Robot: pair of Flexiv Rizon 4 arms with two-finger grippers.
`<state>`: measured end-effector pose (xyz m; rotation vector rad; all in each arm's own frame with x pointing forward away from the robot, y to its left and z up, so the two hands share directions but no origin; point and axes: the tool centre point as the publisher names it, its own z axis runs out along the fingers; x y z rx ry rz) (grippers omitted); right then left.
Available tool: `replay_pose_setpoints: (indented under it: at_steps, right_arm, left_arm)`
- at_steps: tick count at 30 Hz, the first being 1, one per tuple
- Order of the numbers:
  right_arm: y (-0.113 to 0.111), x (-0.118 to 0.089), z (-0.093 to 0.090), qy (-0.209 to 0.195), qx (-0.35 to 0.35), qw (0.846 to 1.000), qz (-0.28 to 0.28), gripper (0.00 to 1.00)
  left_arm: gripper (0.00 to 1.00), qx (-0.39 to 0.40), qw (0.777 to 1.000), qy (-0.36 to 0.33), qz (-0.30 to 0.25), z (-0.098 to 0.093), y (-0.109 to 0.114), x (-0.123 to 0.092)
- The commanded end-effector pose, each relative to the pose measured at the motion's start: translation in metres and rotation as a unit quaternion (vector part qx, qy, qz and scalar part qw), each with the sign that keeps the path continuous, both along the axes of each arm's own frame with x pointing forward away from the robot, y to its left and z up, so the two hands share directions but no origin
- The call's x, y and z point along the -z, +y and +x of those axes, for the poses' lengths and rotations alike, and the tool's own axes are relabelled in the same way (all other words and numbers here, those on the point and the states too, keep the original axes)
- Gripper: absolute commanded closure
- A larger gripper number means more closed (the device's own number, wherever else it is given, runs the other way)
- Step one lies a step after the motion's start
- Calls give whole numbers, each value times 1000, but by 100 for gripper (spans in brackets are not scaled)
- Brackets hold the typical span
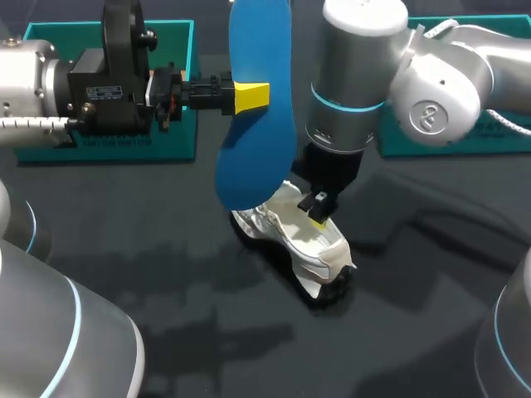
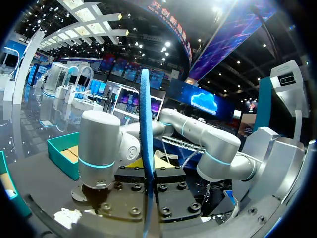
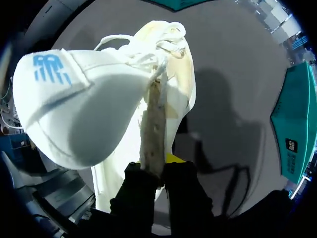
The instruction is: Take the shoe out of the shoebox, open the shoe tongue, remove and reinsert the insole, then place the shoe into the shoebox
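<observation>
Two arms are on the job over the dark tabletop [image 1: 415, 323]. The left end effector [image 1: 254, 95] comes in level from the side and is clamped on the blue insole [image 1: 257, 108], one yellow tip flat against its near face. The insole stands upright, well clear of the tabletop. Its lower end hangs well above the shoe [image 1: 299, 245].

From the left wrist, the insole [image 2: 145, 148] shows edge-on, a thin blue line pinched between the fingers of the left end effector [image 2: 147, 171]. The right arm [image 2: 99, 144] is straight ahead of it.

The right arm drops steeply from the other side, and the right end effector [image 1: 319, 211] is down on the white shoe's opening. The right wrist view makes it plain: the right end effector [image 3: 161, 171] is closed on the shoe [image 3: 168, 99], its dark fingers on either side of the upper's edge with a yellow tip showing just behind. The tongue [image 3: 64, 99] is folded wide open beside the fingers, and the laces [image 3: 148, 42] are bunched ahead of them.

The shoe sits on the tabletop with its dark sole toward the near side, outside both boxes. One teal box [image 1: 184, 133] lies behind the left arm. A second box [image 1: 465, 139] lies behind the right arm and also shows beside the shoe from the right wrist [image 3: 297, 124].
</observation>
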<state>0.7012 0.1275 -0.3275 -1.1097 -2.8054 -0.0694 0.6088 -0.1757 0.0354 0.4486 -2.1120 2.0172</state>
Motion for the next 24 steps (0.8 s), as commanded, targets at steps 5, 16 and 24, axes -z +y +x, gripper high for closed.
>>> replay_pose_setpoints:
  at_steps: [5,16,24]
  right_arm:
    - [-5,4,-30,-79,235,967,55,100]
    - [10,15,-33,-72,303,948,68,100]
    - [14,25,-33,-51,307,948,69,100]
  left_arm:
    - [100,-1,1000,0,0,-1,0,1]
    - [100,-1,1000,0,0,-1,0,1]
    - [100,-1,1000,0,0,-1,0,1]
